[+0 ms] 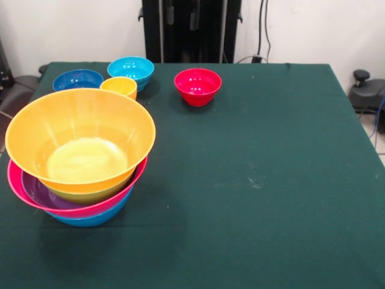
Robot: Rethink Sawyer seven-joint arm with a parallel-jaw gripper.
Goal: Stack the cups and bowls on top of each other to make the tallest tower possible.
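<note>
The tower (81,156) stood near the table's (258,180) left edge as the front view showed it, toward the near side: a large orange bowl (78,129) sat on top, tilted a little, with a yellowish-green rim (90,194) showing beneath it, then a purple bowl (36,191), a pink bowl (90,209) and a blue bowl (90,220) at the bottom. That made five nested bowls, as far as the visible rims allowed a count.

Four loose pieces waited near the far left corner: a dark blue bowl (77,79), a light blue bowl (131,68), a yellow-orange cup (119,87) just in front of the light blue bowl, and a red bowl (197,86) standing apart toward the middle of the far edge. Only one cup could be counted; no second cup showed.

The pincer was nowhere in the view, so whether it stood wide or narrow could not be told.

The step in hand was probably fetching one of the small pieces. To do it well, the arm should probably take a bowl by its rim, carry it high over the orange bowl's wide lip, and lower it in the centre, since the top bowl sat slightly askew and an off-centre drop might tip it. The cup was best left for last.
</note>
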